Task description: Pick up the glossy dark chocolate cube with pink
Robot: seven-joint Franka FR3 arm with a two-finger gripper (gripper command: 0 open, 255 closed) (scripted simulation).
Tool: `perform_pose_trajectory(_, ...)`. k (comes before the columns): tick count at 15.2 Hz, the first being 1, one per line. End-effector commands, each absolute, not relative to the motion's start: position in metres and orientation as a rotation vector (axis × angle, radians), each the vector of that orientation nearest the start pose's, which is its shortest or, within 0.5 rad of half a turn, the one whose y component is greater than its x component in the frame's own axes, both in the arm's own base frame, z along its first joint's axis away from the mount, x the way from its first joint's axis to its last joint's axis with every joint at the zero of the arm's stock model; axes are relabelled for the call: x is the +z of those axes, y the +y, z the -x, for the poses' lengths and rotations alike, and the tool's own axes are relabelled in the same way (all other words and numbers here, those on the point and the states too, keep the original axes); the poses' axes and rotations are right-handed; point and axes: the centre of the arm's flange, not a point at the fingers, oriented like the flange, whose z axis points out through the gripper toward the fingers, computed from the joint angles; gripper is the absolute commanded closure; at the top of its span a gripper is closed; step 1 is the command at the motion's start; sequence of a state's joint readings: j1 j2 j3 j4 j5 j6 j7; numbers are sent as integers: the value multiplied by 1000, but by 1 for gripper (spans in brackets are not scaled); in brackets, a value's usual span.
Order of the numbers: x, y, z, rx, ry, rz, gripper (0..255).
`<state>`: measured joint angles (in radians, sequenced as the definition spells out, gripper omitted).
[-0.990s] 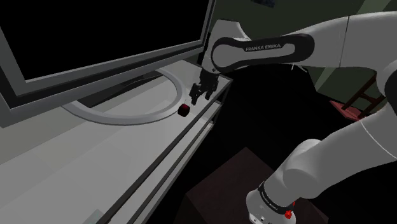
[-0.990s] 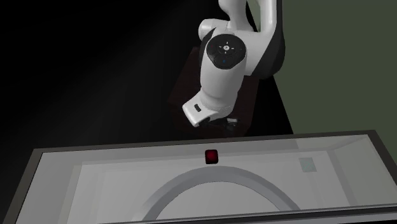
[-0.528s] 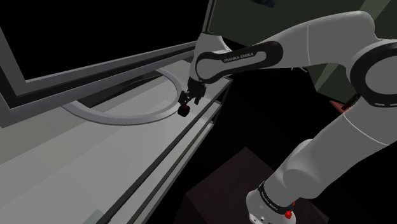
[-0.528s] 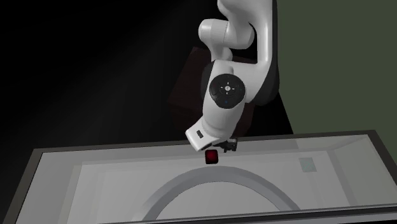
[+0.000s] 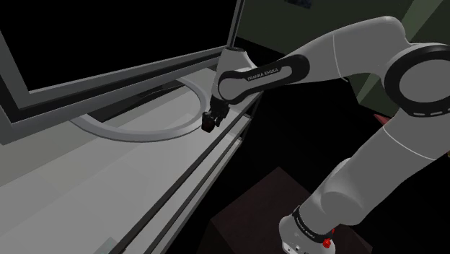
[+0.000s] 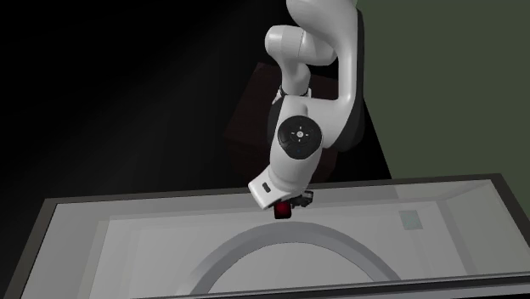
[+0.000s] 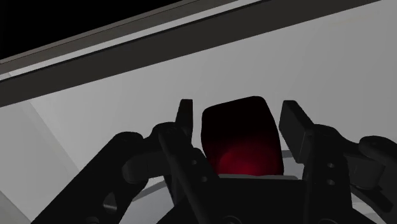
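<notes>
The gripper [image 7: 236, 121] is low over the white counter [image 5: 101, 180]. Its fingers [image 7: 294, 125] are spread on either side of the glossy dark cube with a red glow [image 7: 242, 137] and are not clasping it. The cube rests near the counter's edge, just beside the screen's curved foot [image 5: 151, 134]. The approach looks finished; closing on the cube and lifting it remain.
</notes>
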<state>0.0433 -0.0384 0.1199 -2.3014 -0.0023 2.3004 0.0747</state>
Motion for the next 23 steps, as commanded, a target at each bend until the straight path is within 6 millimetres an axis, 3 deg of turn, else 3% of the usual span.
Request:
perform_pose_trajectory(1,365,83,-504,-60,-141,3140,255)
perform_pose_trajectory(9,365,84,-504,-60,-142,3140,255)
perform_pose_trajectory(23,439,84,-504,-60,-142,3140,255)
